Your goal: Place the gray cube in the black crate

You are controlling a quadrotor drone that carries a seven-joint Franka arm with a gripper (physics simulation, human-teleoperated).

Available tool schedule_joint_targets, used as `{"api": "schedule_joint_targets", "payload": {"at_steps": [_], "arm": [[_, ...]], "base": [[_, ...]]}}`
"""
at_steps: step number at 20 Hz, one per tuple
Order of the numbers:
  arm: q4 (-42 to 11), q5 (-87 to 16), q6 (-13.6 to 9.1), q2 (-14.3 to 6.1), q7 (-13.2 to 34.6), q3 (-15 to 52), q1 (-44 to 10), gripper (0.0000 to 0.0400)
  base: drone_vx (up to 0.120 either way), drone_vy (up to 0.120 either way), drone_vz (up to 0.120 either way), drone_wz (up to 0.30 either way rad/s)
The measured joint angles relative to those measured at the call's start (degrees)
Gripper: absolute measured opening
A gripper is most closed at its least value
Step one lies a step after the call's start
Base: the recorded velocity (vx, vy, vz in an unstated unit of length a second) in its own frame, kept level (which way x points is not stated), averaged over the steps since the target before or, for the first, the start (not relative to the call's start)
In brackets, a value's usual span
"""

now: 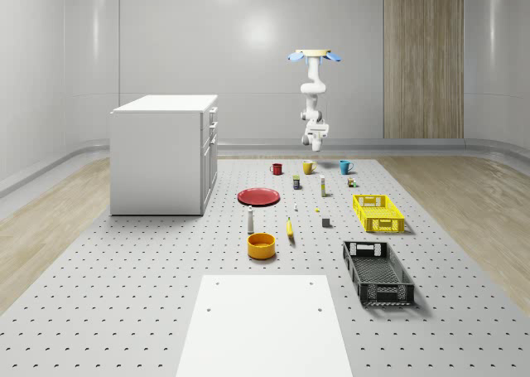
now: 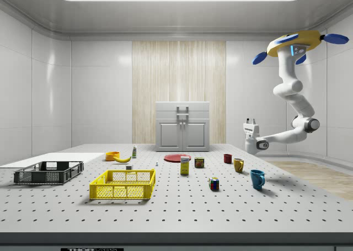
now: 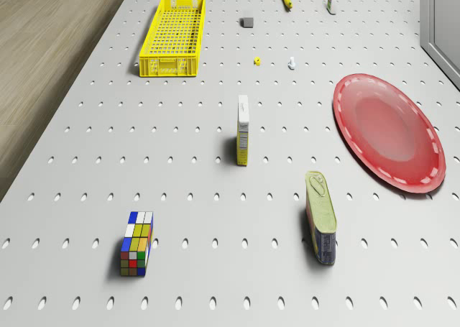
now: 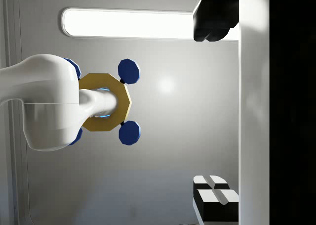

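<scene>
**White panel to hovering drone: approach to the gray cube not yet begun**

White flat panel [image 1: 263,323] lies nearest in the whole-scene view, smooth and unperforated. Beyond it, toward that view's right, sits the black crate [image 1: 378,272]: long, open-topped, with lattice walls, probably rigid plastic. The gray cube [image 1: 326,222] rests on the perforated table [image 1: 124,294] just past the crate's far end, between the banana [image 1: 290,228] and the yellow crate [image 1: 378,212], and touches neither. It is small, matte and flat-faced, so I judge it will seat squarely between the pads.

Farthest off, the drone [image 2: 296,43] hovers high above the table's far end, near the mugs. The gripper [image 2: 251,120] points upward, its fingers spread with nothing between them.

The step in hand is the reach. I would turn the wrist downward first, then bring the drone over the cube. I would descend straight with the fingers square to two opposite faces, since a skewed close could push so light a block across the perforated tabletop.
</scene>
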Motion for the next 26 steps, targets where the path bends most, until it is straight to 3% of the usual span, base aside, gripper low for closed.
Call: {"api": "schedule_joint_targets", "payload": {"at_steps": [9, 16, 19, 22, 26], "arm": [[-0.74, -6.70, 0.48, -0.39, 0.89, 4.76, -1.47, 0.0400], [-5.16, -25.00, 1.36, -1.55, 3.62, 17.50, -5.60, 0.0400], [-11.42, -39.88, 2.11, -2.98, 6.49, 27.20, -9.19, 0.0400], [-21.58, -58.66, 2.54, -5.21, 11.47, 38.23, -14.46, 0.0400], [-35.77, -83.55, 0.19, -8.53, 21.22, 51.05, -24.91, 0.0400]], "base": [[0.120, 0.000, 0.000, 0.000], [0.120, 0.000, 0.000, 0.000], [0.120, 0.000, 0.000, 0.000], [0.120, 0.000, -0.107, 0.000], [0.120, 0.000, -0.120, 0.000]]}}
